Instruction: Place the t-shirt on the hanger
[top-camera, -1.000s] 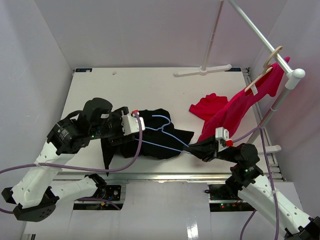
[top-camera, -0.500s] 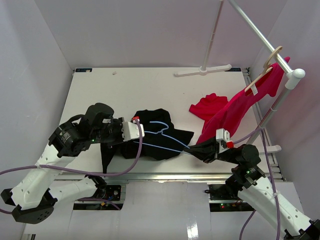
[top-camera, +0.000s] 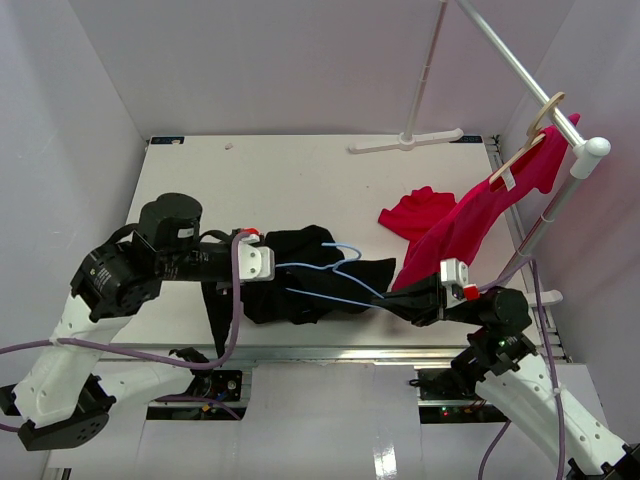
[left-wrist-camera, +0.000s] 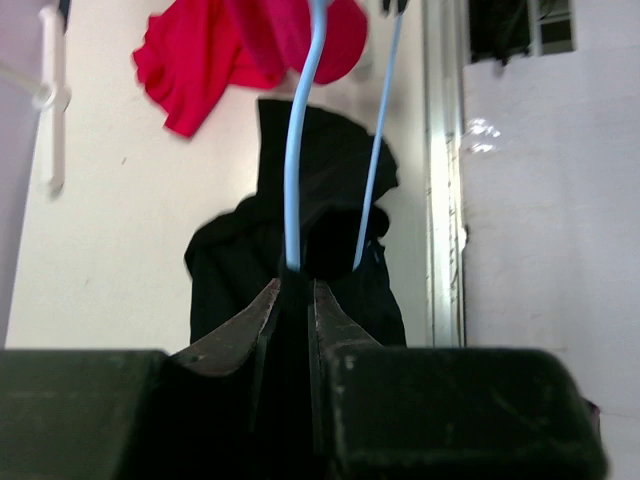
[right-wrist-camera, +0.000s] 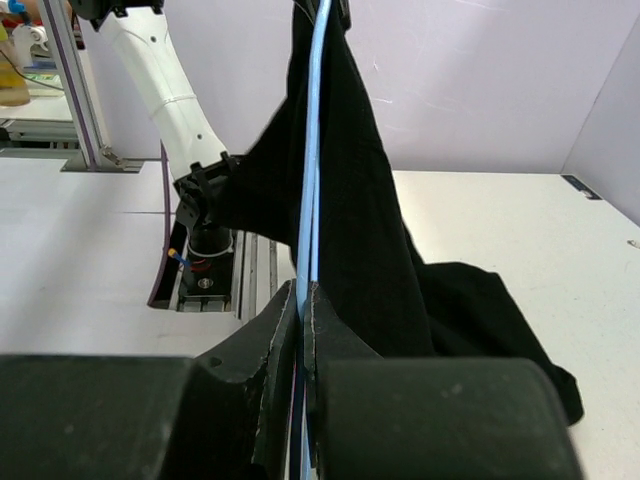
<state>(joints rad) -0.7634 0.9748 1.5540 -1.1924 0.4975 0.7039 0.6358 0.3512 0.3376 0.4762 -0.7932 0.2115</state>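
Right wrist: right end effector (right-wrist-camera: 303, 292) clamps tight on hanger (right-wrist-camera: 313, 150) wire touching t-shirt (right-wrist-camera: 365, 220).

White table (top-camera: 300, 180), pale lilac walls (top-camera: 250, 60) on three sides; white garment rack (top-camera: 505, 50), slanted rail, T-shaped foot at far table edge; pale wooden hanger (top-camera: 530, 140) hooked on rail; red shirt (top-camera: 470, 215) draped from it, lower end bunched on table.

a white table (top-camera: 300, 180) fills the floor of a booth; plain pale lilac walls (top-camera: 250, 60) rise behind and on both sides; a white garment rack (top-camera: 520, 70) stands along the right edge, one t-shaped foot (top-camera: 405, 141) at the far rim; even, soft light
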